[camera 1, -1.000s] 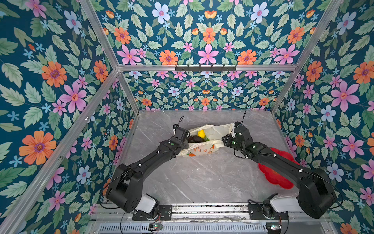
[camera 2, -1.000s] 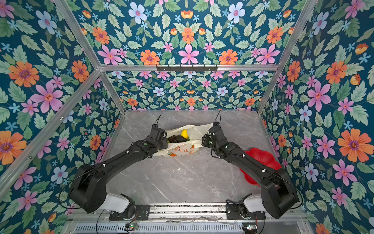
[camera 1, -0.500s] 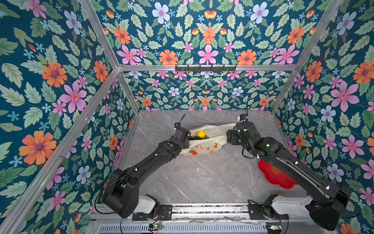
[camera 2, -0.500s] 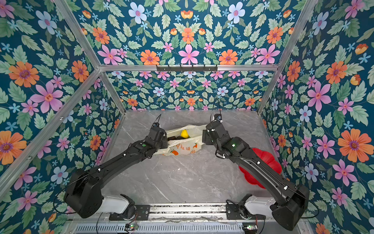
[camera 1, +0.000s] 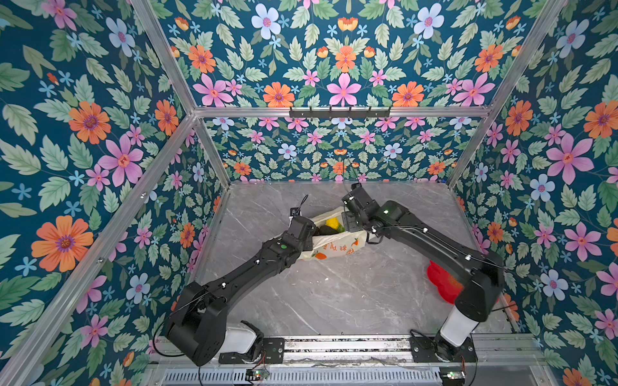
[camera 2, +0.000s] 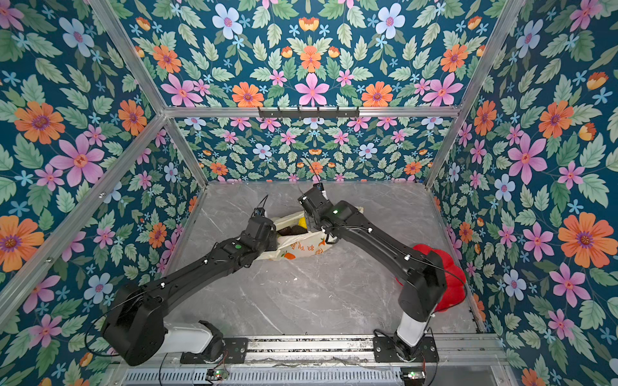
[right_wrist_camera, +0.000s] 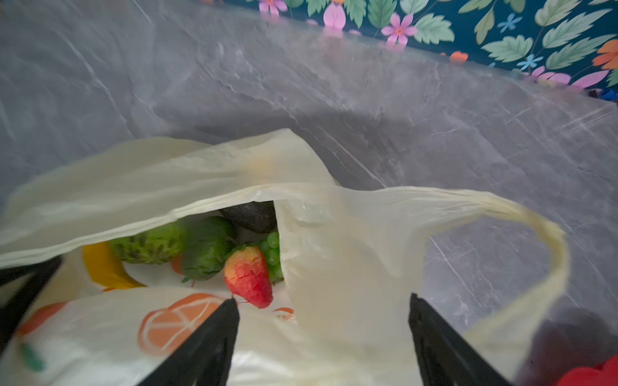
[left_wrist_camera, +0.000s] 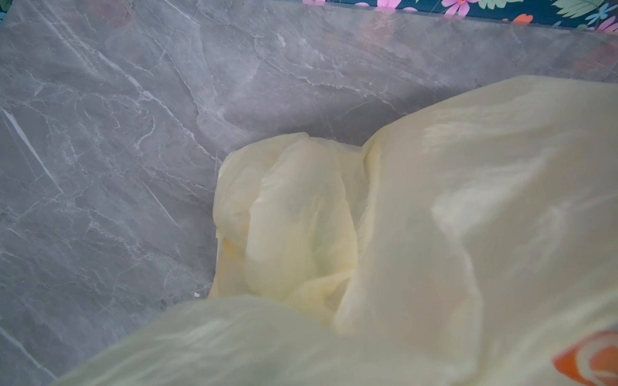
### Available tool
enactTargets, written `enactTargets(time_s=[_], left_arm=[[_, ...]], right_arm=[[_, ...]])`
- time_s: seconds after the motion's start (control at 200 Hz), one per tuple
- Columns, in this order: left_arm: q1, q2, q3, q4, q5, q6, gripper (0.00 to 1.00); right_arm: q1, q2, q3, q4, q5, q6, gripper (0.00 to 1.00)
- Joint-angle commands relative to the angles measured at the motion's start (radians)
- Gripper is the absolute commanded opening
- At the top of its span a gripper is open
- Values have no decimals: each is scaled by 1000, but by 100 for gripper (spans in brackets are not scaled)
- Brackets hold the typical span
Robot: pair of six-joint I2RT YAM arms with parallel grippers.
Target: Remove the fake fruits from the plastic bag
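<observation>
Since no fruit lies loose anywhere on the grey table (camera 1: 334,294), I judge the job hardly begun: everything I can make out sits inside the plastic bag (camera 1: 337,245), which lies at the centre of both top views, a little below the middle, mouth open toward the back wall. Low on the right of those views the red dish (camera 2: 451,284) is half hidden behind the right arm, and I cannot tell whether it holds anything.

My left claw (camera 1: 309,239) is closed at the bag's left edge. Film drapes across its camera, so I take it to be pinching the rim. My right claw (right_wrist_camera: 321,300) is spread wide and empty, poised over the mouth beside one loop handle.

Inside I count a banana (right_wrist_camera: 103,270), two green bumpy fruits (right_wrist_camera: 150,244), an avocado (right_wrist_camera: 250,215), a lemon (camera 1: 332,223), a strawberry (right_wrist_camera: 249,279) and grapes (right_wrist_camera: 272,250). Every one is left to lift out.
</observation>
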Motion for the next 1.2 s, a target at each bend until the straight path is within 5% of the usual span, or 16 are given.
enactTargets(time_s=[0.0,0.27,0.89,1.04,1.125,1.195], left_arm=[[1,-17,-28,64,6,-1,0],[2,-53,-122,140,34,-17,0],[1,-99,-152,127,43,-2,5],[6,-109,-159,122,15,-5,3],[31,-122,-179,137,32,-7,2],[78,-138,-206,151,61,-12,0]], right_arm=[[2,37,-17,-74,10,32,82],[29,8,-201,-16,-9,87,91],[4,258,72,-97,79,34,94],[-43,283,81,-117,95,42,75],[-93,256,45,-85,70,54,48],[-134,212,-2,-27,26,49,36]])
